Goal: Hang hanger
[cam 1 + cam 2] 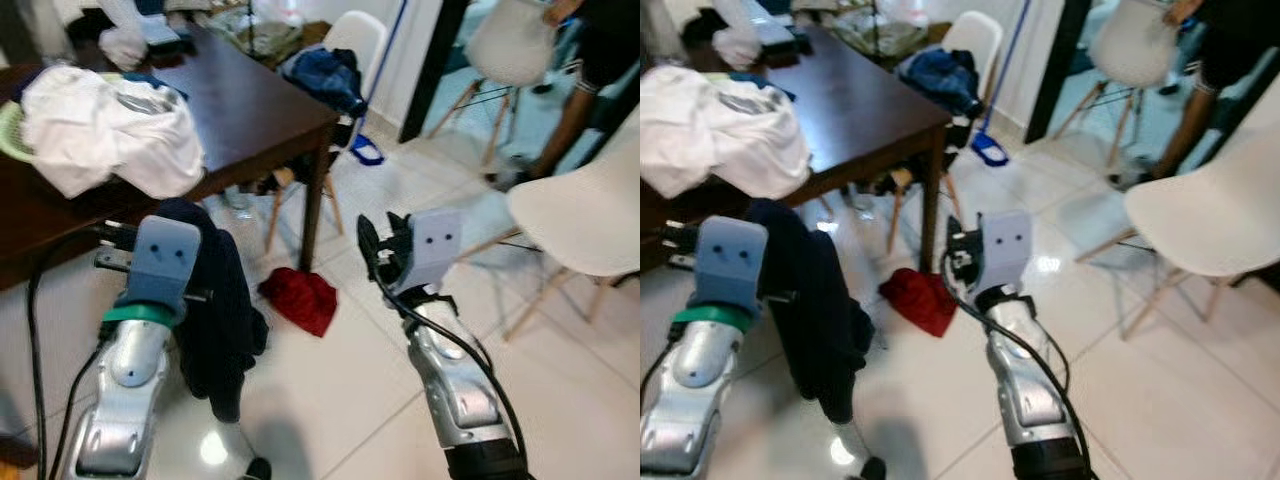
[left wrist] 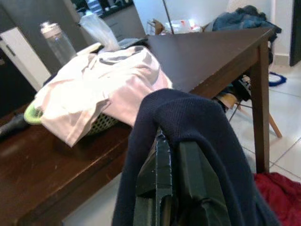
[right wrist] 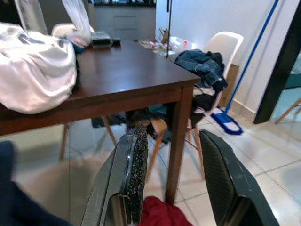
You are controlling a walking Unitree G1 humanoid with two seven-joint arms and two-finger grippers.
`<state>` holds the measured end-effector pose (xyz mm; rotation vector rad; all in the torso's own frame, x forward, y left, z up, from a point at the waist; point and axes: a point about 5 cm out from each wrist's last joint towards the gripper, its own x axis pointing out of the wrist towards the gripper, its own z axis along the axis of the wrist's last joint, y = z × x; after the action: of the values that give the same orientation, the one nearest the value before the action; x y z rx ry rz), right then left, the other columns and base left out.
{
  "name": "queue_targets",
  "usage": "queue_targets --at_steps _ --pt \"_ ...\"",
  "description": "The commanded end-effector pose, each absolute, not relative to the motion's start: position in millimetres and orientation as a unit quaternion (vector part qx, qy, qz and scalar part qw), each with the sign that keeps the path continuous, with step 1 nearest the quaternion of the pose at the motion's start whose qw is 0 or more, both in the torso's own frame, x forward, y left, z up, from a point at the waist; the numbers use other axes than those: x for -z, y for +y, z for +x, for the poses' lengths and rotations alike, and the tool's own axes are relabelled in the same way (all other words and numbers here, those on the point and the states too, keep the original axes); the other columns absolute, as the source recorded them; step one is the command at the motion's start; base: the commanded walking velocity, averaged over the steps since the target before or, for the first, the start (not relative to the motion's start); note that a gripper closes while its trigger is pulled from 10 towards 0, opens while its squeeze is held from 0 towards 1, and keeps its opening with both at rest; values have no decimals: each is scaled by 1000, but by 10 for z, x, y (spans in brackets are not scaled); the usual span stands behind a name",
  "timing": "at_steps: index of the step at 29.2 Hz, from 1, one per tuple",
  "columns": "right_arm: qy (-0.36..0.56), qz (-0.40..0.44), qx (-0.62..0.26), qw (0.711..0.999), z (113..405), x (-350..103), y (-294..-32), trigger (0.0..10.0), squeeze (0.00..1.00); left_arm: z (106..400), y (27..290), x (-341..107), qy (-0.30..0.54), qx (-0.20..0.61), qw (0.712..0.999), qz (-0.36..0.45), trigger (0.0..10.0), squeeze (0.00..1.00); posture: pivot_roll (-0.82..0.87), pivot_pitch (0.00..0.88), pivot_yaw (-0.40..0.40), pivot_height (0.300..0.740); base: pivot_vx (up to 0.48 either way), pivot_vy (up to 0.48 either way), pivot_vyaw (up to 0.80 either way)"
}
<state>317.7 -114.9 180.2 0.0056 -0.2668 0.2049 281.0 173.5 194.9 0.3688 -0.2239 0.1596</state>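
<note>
A dark navy garment (image 1: 218, 315) hangs over my left gripper (image 2: 170, 160), draped across its black fingers (image 2: 193, 179), and reaches down towards the floor. The fingers sit close together under the cloth. I cannot make out a hanger under it. My right gripper (image 1: 385, 240) is held out over the tiles beside it. It is open, its two fingers (image 3: 134, 174) stand well apart, and nothing is between them. Both grippers are just in front of the dark wooden table (image 1: 255, 110), near its corner leg (image 1: 312, 215).
White laundry (image 1: 100, 130) is heaped in a green basket on the table. A red cloth (image 1: 300, 298) lies on the tiles by the table leg. A white chair (image 1: 580, 215) stands to the right, and another chair holds blue clothes (image 1: 330, 75). A person (image 1: 590, 70) is at the back right.
</note>
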Motion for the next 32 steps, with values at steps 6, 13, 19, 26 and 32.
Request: queue_targets --at_steps 6,13,19,26,32 --pt "-127 9 -102 987 3178 -1779 -1134 10000 0 2803 1841 -1973 -111 -106 970 190 10000 0 100 45 -4 740 0 0 796" --pt "-125 10 -104 987 3178 -1766 -1118 10000 0 2811 1854 -1973 -102 -115 970 187 10000 0 101 44 -3 740 0 0 796" --pt "-125 10 -104 987 3184 -1765 -1122 10000 0 2821 1876 -1978 -101 -122 970 187 10000 0 103 43 -5 740 0 0 798" --pt "-124 10 -106 987 3189 -1759 -1108 10000 0 2822 1899 -1987 -101 -127 969 188 10000 0 109 38 -5 740 0 0 797" --pt "-124 11 -108 986 3192 -1750 -1097 10000 0 2840 1913 -2010 -103 -134 967 188 10000 0 108 30 -3 740 0 0 799"
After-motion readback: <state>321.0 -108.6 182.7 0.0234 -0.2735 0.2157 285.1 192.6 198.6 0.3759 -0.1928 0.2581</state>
